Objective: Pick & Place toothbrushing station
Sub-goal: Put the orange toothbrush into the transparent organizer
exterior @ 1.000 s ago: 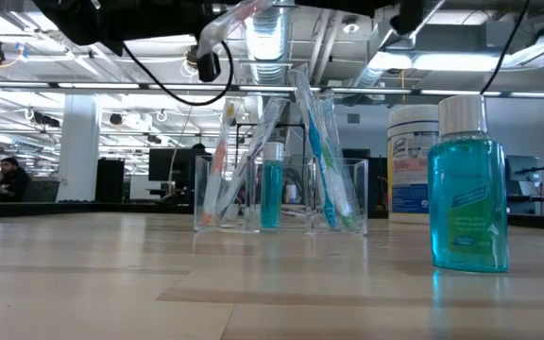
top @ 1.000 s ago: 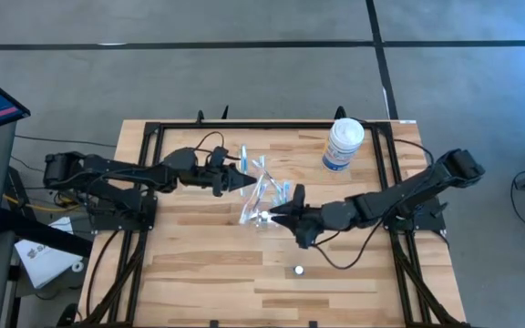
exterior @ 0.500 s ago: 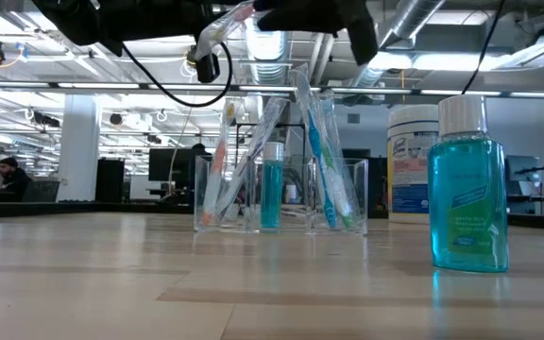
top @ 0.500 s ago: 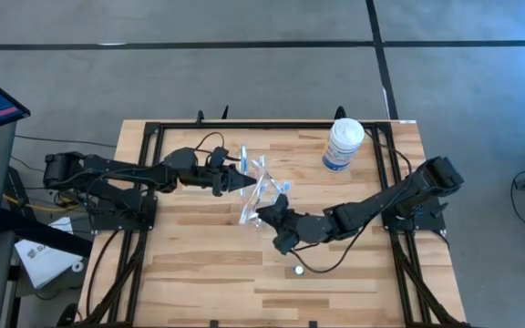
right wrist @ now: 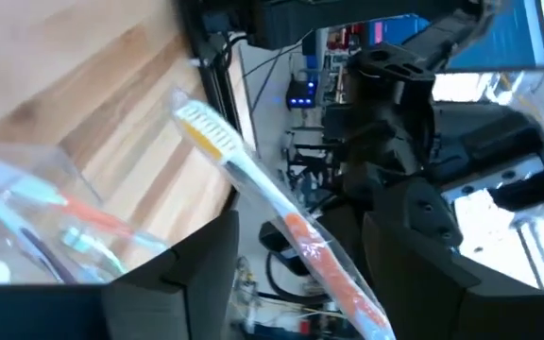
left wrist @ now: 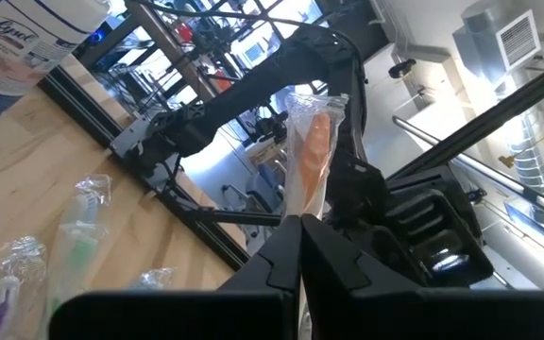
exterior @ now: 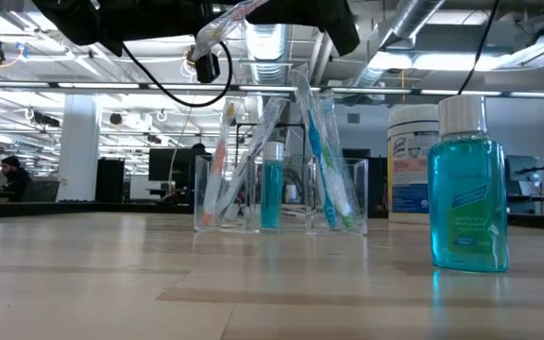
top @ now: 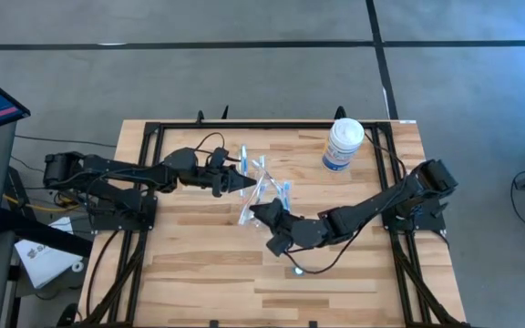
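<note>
The toothbrushing station's clear holder (top: 261, 196) (exterior: 281, 194) stands at mid-table with several toothbrushes leaning in it and a small blue-filled tube (exterior: 271, 194) upright in it. Above it, my left gripper (top: 247, 182) (left wrist: 300, 227), reaching in level from the table's left, is shut on a wrapped toothbrush (right wrist: 263, 203) (exterior: 225, 24) with an orange handle. My right gripper (top: 264, 226) (right wrist: 300, 241) is open just on the near side of the holder. In its wrist view its fingers stand on either side of that toothbrush, and I see no touch. My left gripper pinches the wrapped toothbrush between its two fingertips at the orange part of the handle (left wrist: 307, 200). The fingers come level from the table's left. The brush sticks out past them toward the right arm, lifted clear above the holder.
A large white tub (top: 344, 144) (exterior: 410, 170) stands at the far right of the table. A blue mouthwash bottle (exterior: 468, 194) stands near the front edge, its white cap (top: 298, 270) showing from above. Black frame rails (top: 153, 137) border the tabletop.
My right gripper has moved toward the table's left and a little toward the near edge, rolling about its own line, and its fingers have opened wider. It now stands around the toothbrush. The left gripper and its toothbrush have kept still.
</note>
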Controlling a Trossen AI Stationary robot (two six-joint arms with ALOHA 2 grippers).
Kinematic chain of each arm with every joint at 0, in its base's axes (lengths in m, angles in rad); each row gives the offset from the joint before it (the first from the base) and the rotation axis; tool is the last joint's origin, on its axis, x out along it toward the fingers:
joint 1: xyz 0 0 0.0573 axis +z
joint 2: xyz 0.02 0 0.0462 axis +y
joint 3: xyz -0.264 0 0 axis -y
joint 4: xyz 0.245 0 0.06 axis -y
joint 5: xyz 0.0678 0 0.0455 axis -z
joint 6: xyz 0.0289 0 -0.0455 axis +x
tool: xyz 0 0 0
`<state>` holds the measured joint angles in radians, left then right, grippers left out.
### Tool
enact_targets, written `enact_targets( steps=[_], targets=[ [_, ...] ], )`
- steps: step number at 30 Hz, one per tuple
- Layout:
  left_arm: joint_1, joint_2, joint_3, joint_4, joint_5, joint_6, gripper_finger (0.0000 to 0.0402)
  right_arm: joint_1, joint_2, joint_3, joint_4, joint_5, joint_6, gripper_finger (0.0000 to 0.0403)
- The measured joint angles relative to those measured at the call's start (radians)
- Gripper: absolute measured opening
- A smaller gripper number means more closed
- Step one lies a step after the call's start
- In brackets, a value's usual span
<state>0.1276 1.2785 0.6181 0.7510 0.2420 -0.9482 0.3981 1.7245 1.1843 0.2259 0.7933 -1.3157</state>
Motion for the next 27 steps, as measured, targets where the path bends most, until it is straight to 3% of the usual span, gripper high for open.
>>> enact_targets(
  steps=[7, 23, 27],
  targets=[
    [0.000, 0.000, 0.000, -0.002, 0.004, -0.008, 0.0000, -0.017, 0.049, -0.002, 0.039, 0.029, -0.146, 0.0201],
    [0.000, 0.000, -0.001, -0.010, 0.037, -0.022, 0.0000, -0.023, 0.212, 0.006, 0.431, 0.080, -0.634, 0.0169],
    [0.000, 0.000, -0.001, -0.011, 0.038, -0.022, 0.0000, -0.027, 0.212, 0.006, 0.445, 0.080, -0.656, 0.0168]
  ],
)
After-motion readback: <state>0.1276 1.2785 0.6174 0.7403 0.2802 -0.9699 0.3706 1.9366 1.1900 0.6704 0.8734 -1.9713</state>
